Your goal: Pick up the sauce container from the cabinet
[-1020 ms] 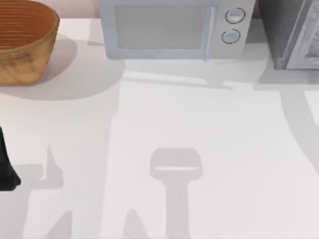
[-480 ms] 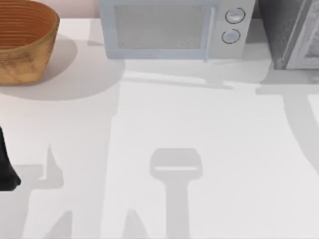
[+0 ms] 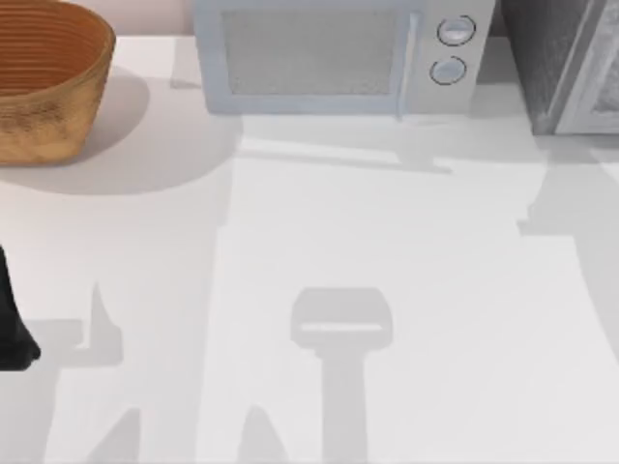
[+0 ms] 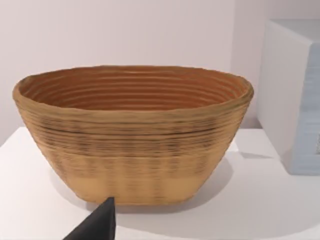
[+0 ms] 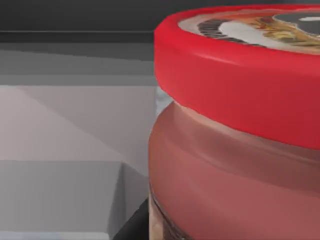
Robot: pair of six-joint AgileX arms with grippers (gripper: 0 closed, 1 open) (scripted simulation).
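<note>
One arm, the left, sits parked at the worktop's [image 3: 387, 242] left edge, its end effector [image 4: 97, 224] facing the basket [image 3: 44, 82]; whether it is spread I cannot tell. Next comes the microwave [image 3: 338, 58], then the cabinet [image 3: 566, 63] at far right. Close before the right wrist camera stands the sauce container [image 5: 235, 150], red-lidded, against grey panels.

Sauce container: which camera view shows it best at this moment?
The right wrist view: the sauce container sits very close, its red lid and reddish body plain against grey cabinet surfaces. The top view covers the basket, microwave and cabinet corner; the left wrist view faces the basket.
</note>
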